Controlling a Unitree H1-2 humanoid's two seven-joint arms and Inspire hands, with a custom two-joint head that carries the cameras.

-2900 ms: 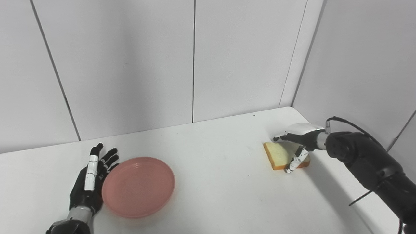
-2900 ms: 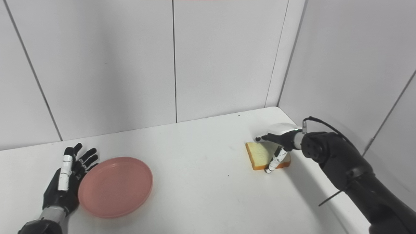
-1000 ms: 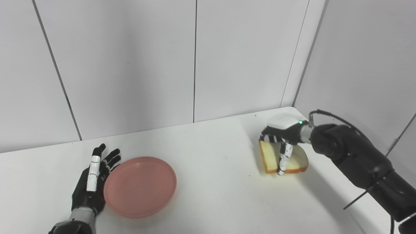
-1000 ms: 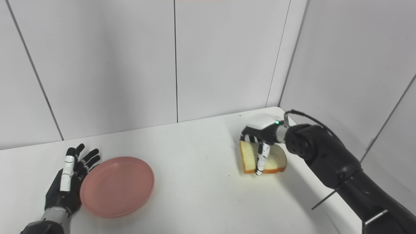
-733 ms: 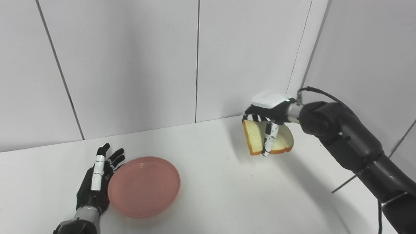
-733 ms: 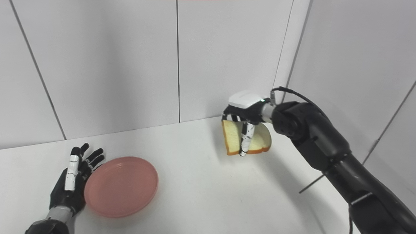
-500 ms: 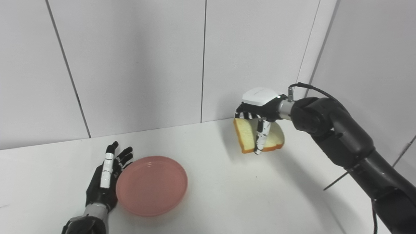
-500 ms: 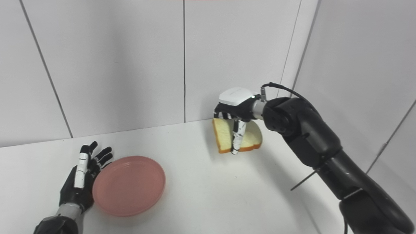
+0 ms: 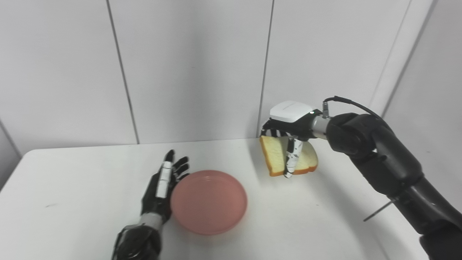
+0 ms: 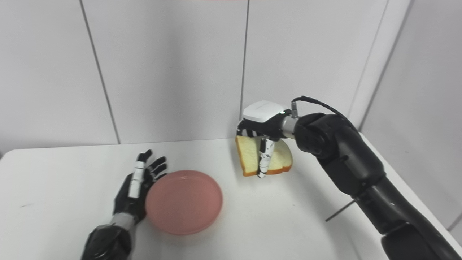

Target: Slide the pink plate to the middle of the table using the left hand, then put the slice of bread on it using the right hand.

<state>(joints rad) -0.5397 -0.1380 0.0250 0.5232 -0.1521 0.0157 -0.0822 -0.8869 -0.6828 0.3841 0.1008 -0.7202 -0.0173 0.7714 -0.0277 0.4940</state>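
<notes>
Half done, I judge: pink plate (image 9: 208, 201) sits mid-desk, left hand (image 9: 161, 188) spread beside it; right hand (image 9: 291, 134) fingers pinch the bread (image 9: 276, 156) aloft at two o'clock, unplaced.

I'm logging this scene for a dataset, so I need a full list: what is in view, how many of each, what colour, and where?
pink plate: 1, pink, flat on the table near its middle, empty.
slice of bread: 1, pale crumb with a brown crust, held tilted in the air above the table, right of the plate.
table: 1, white, set against the wall panels.
wall panels: white, with dark seams, behind and to the right of the table.
left robot hand: 1, black and white, open, lying against the plate's left rim.
right robot hand: 1, black and white, shut on the bread.
</notes>
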